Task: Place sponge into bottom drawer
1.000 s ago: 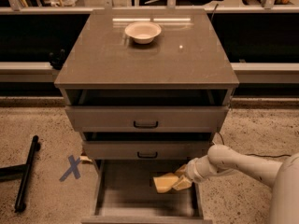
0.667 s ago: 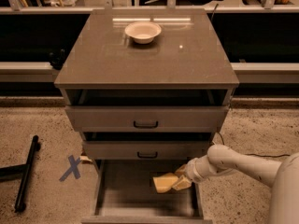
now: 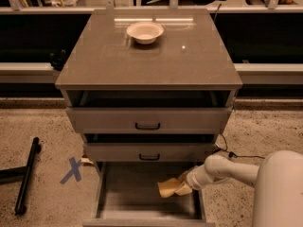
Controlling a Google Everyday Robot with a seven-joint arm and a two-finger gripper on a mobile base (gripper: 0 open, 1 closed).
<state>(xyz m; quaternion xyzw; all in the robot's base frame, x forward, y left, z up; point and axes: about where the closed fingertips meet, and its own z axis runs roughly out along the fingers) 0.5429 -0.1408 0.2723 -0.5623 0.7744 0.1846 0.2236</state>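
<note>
Over drawer [image 3: 135, 200], pale sponge [image 3: 168, 188] between fingers [image 3: 185, 179]

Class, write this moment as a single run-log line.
gripper: holding sponge | position: over open bottom drawer, right side | release: not yet done

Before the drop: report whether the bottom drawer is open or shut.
Open: the bottom drawer is pulled out, floor exposed. The pincer holds the sponge over its right side.

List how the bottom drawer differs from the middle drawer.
The bottom drawer is pulled far out, floor exposed; the middle drawer sits nearly shut. The middle drawer's front shows a dark loop handle; the bottom drawer's handle is out of view. The gripper holds the sponge over the bottom drawer. Both are grey.
</note>
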